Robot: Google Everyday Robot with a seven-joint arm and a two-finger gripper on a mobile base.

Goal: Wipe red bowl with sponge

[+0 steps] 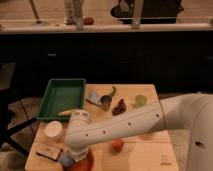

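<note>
The red bowl sits at the table's front-left edge, and only part of its orange-red rim shows under my wrist. The sponge, a small pale blue-grey block, is just left of the bowl, at the gripper's tip. My gripper points down at the bottom of the view, over the bowl's left side and next to the sponge. The white wrist housing hides most of it. My white arm reaches in from the right across the table's front.
A tan-and-dark block lies left of the sponge, with a white bowl behind it. A green tray is at back left. A small orange-red fruit, metal cup, grapes and green cup are mid-table.
</note>
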